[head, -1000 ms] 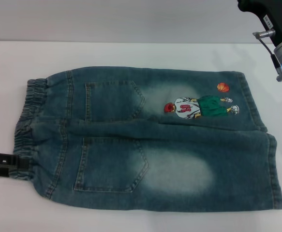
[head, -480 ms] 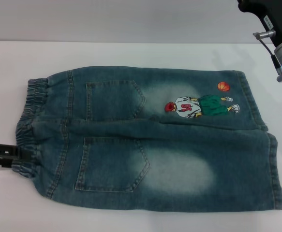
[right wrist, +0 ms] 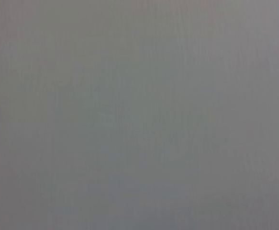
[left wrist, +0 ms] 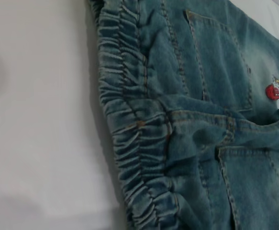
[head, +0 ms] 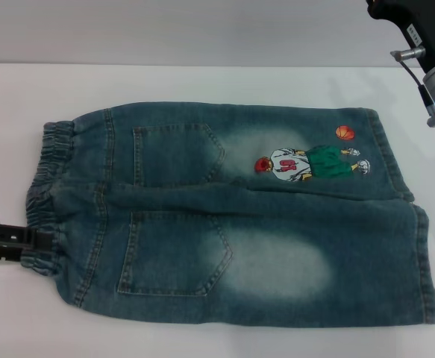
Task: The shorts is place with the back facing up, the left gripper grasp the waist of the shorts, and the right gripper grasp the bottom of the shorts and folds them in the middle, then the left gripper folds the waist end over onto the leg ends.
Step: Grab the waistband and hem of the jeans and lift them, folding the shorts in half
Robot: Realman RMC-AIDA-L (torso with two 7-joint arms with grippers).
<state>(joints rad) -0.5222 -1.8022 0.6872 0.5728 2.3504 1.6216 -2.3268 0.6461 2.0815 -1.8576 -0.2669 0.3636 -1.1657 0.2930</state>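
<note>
Our left claw (head: pixel 12 240) lies low at the worktop's (head: pixel 202 82) near-left, tips touching the waist of the shorts (head: pixel 44 195); its grip we cannot tell. The shorts (head: pixel 232 216) spread flat rightward, back up. Our right claw (head: pixel 426 45) hangs far right, grip unseen.

Faded denim shorts (head: pixel 232 216) lie flat (back pockets up), waistband (head: pixel 45 198) left.
</note>
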